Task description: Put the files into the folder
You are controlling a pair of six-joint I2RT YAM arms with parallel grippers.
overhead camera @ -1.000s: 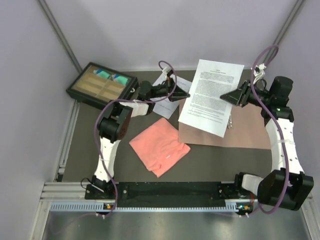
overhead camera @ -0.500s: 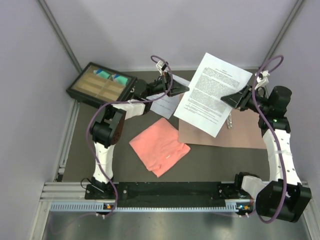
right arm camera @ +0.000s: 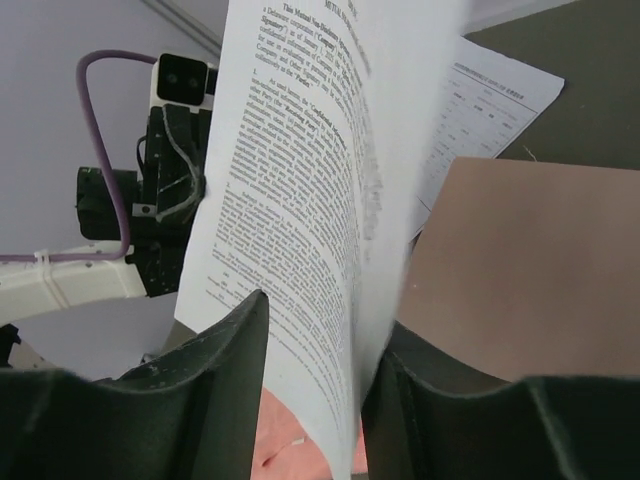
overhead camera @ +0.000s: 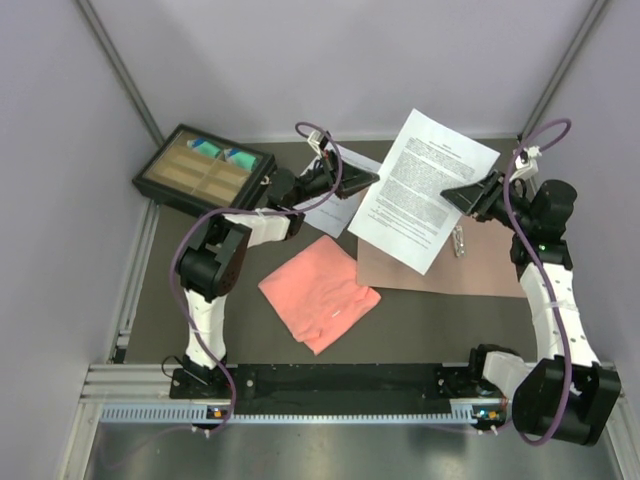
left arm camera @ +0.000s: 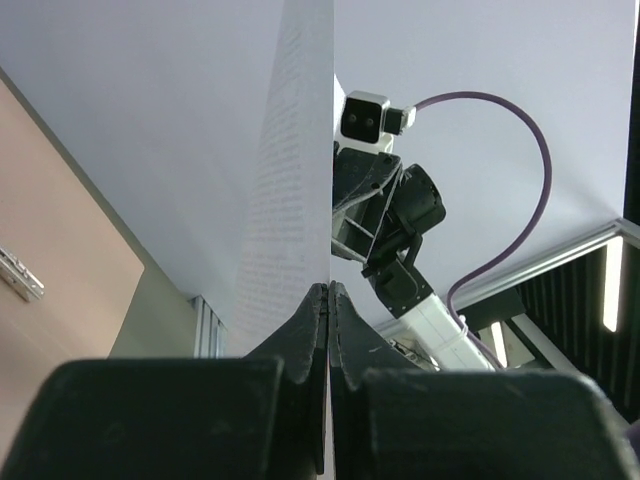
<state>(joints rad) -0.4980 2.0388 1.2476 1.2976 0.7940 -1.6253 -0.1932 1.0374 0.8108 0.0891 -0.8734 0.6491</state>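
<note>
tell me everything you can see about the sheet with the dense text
The dense-text sheet is a white paper page covered in small black print under a centred heading. It hangs in the air, tilted and slightly bowed, partly above the brown folder. The left gripper is pinched shut on one long edge. The right gripper has its jaws open around the opposite edge, the paper passing between them.

Observe the dense-text sheet [overhead camera: 420, 190]: white with black print, raised off the worktop [overhead camera: 420, 320] and tilted. Its left edge is pinched by the left gripper [overhead camera: 374, 183], and its right edge stands between the parted fingers of the right gripper [overhead camera: 447, 193]. You will find the table-layout sheet [overhead camera: 332, 214] flat on the worktop, beside the tan folder [overhead camera: 480, 262]. The folder lies flat, partly beneath the raised sheet.
</note>
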